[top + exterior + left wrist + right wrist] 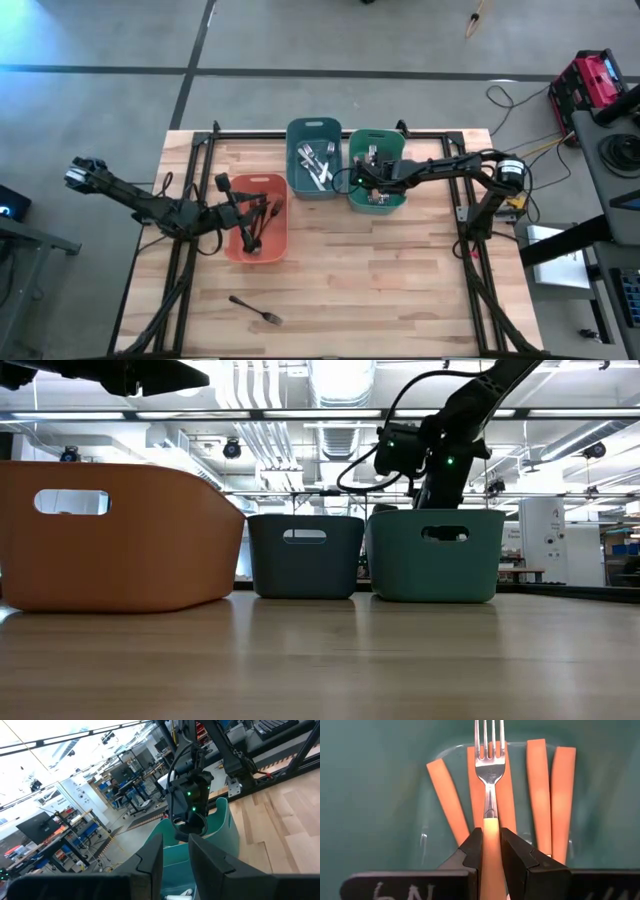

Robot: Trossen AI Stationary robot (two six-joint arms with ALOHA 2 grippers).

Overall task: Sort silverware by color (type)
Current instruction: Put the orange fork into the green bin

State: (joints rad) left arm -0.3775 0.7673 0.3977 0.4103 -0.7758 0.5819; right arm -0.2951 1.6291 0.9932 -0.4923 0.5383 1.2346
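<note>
My right gripper reaches down into the green bin and is shut on an orange-handled fork. Several more orange handles lie on the bin floor below it. Silver utensils lie in the blue bin. Dark bronze utensils lie in the salmon bin. One dark fork lies flat on the table near its front edge. My left gripper hovers over the salmon bin. In its wrist view its fingers stand a little apart with nothing between them. My right gripper pinches the fork's orange handle just behind the silver neck, between its two fingers. It comes from above, pointing down into the green bin. The fork runs on along the fingers, tines first, over the other handles; whether the tines touch the bin is not visible.
The three bins stand side by side across the table's middle and far part, the salmon one nearest the front. Black frame rails run along the table's left, right and far sides. Bare wood lies in front of the bins.
</note>
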